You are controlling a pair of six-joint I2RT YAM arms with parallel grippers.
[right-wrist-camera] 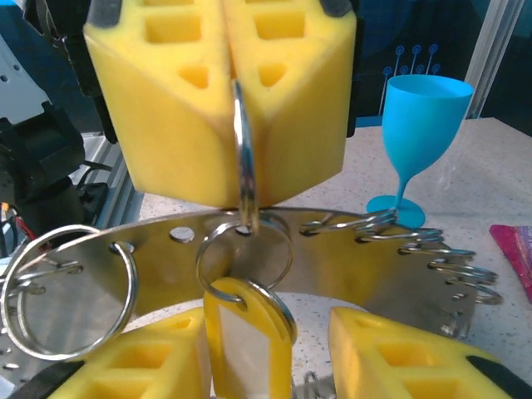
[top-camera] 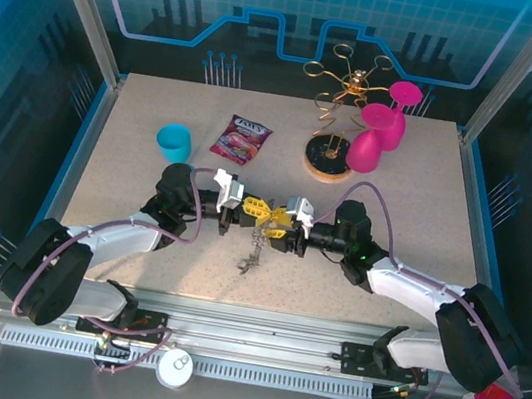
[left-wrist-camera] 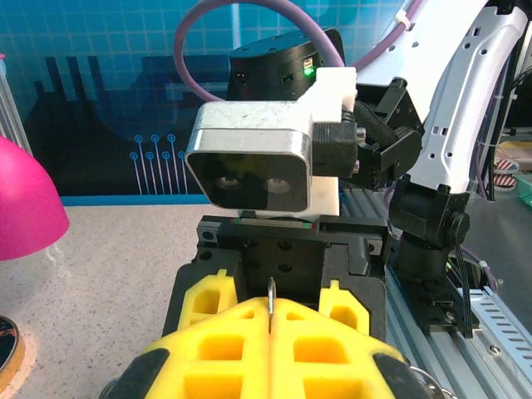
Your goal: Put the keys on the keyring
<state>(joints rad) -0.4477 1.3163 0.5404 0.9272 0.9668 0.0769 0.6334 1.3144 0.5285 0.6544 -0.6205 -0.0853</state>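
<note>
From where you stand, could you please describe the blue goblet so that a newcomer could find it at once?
Look at the speckled table, then at its far left part, just left of the red snack packet. The blue goblet stands there upright on its own; the other glasses, over by the gold wire rack, are pink.

Flat grey keyring [right-wrist-camera: 337,264], horizontal, yellow key [right-wrist-camera: 247,332] perhaps hanging beneath
</note>
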